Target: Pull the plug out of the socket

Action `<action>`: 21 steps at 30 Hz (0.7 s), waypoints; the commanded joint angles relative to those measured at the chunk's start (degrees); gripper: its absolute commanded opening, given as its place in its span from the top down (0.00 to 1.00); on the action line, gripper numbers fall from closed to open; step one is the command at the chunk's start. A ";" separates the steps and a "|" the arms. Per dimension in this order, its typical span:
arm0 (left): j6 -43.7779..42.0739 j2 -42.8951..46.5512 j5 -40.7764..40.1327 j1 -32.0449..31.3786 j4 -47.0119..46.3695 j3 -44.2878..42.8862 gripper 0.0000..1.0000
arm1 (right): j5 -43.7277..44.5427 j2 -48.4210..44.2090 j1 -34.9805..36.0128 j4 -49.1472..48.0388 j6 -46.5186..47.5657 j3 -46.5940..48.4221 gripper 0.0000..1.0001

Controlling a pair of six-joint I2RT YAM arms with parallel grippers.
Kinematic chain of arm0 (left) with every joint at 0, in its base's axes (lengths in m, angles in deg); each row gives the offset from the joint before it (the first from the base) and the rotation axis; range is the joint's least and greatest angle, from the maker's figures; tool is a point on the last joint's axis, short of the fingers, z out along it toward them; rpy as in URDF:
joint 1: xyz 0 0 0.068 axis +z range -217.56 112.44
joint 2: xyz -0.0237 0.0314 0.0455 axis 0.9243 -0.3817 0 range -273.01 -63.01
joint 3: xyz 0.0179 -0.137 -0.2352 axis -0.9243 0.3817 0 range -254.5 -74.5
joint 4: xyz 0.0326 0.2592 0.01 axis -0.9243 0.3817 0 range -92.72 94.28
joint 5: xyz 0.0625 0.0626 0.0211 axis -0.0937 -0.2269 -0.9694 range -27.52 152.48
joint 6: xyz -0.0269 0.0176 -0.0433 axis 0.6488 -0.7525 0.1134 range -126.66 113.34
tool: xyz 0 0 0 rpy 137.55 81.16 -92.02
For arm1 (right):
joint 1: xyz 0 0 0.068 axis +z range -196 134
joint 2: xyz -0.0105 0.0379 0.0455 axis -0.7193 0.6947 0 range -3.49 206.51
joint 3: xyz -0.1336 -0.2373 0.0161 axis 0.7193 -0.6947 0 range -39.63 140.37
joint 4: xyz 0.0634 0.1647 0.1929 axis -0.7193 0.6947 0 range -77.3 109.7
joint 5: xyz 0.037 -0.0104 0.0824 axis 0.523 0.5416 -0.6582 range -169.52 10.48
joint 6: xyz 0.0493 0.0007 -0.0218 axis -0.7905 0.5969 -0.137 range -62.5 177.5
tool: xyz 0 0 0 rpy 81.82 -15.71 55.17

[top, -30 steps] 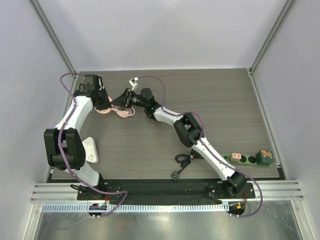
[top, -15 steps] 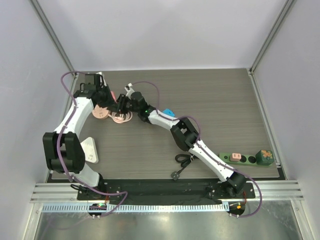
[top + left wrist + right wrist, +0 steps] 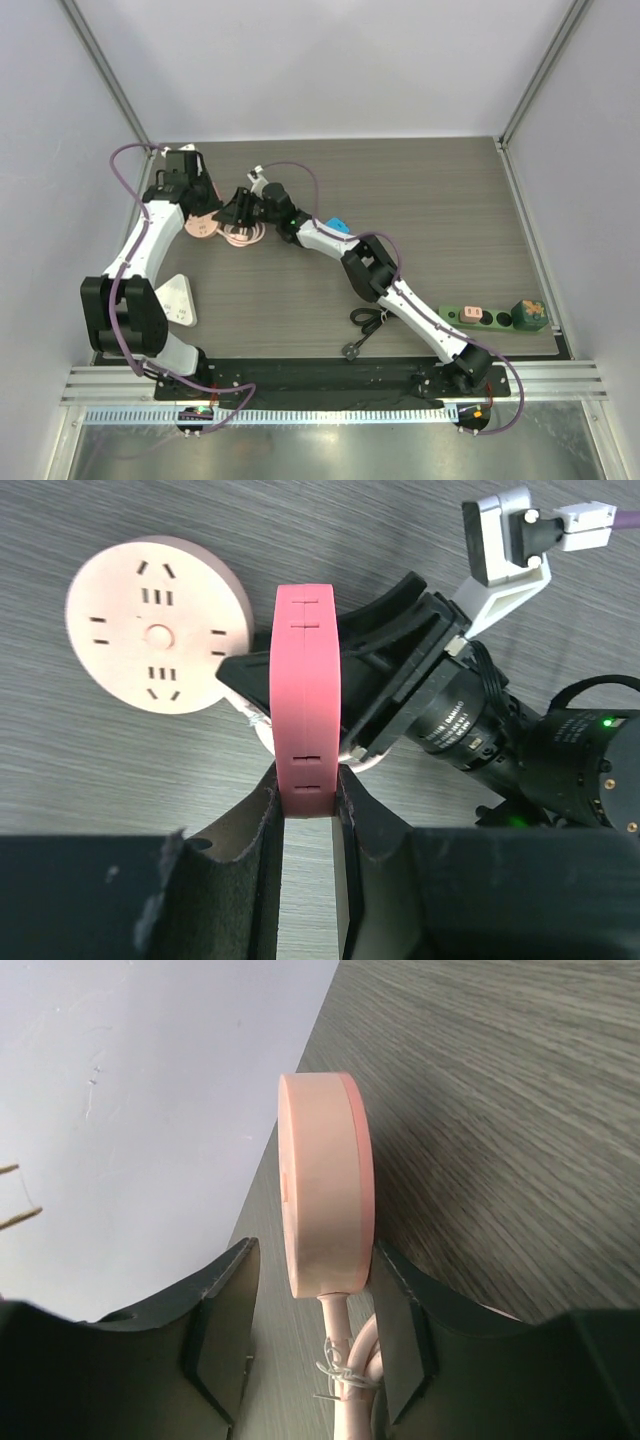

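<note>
The dark green power strip (image 3: 480, 317) lies at the near right edge of the table, with a green plug-like block (image 3: 528, 315) at its right end. Both grippers are far from it, at the far left. My left gripper (image 3: 305, 790) is shut on the rim of a pink round disc (image 3: 305, 680) that stands on edge. My right gripper (image 3: 315, 1252) straddles the same disc (image 3: 325, 1180) from the other side. Its right finger touches the disc and its left finger stands apart. A pale cord (image 3: 345, 1360) hangs from the disc.
A second pale pink round socket disc (image 3: 158, 640) lies flat on the table beside my left gripper. A coil of pink cord (image 3: 243, 235) lies under the grippers. A blue object (image 3: 338, 225), a white wedge (image 3: 178, 300) and a black cord (image 3: 365, 325) are also on the table.
My right gripper has swung left towards my left gripper and uncovered the blue object. The left arm has shifted slightly left. The power strip has not moved.
</note>
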 commanded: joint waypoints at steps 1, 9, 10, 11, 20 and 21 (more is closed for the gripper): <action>0.65 3.48 -3.61 0.17 -3.47 0.66 1.00 | -2.78 -2.36 -1.43 0.70 2.37 1.40 0.45; 1.62 5.68 -5.64 0.17 -5.14 2.42 1.00 | -6.65 -8.15 -4.16 0.09 2.54 -2.46 0.34; 1.62 5.94 -5.72 0.17 -5.40 2.59 1.00 | -7.26 -8.68 -4.25 -0.18 2.54 -3.34 0.33; 1.70 6.03 -5.64 0.09 -5.58 2.77 1.00 | -8.23 -9.30 -4.95 -0.35 2.46 -3.61 0.32; 2.23 6.38 -4.24 0.17 -6.10 3.12 1.00 | -13.07 -16.06 -6.80 -5.53 -0.18 -9.58 0.28; 2.32 6.21 -3.80 0.17 -6.28 3.12 1.00 | -12.90 -16.85 -6.97 -6.24 -0.44 -11.68 0.28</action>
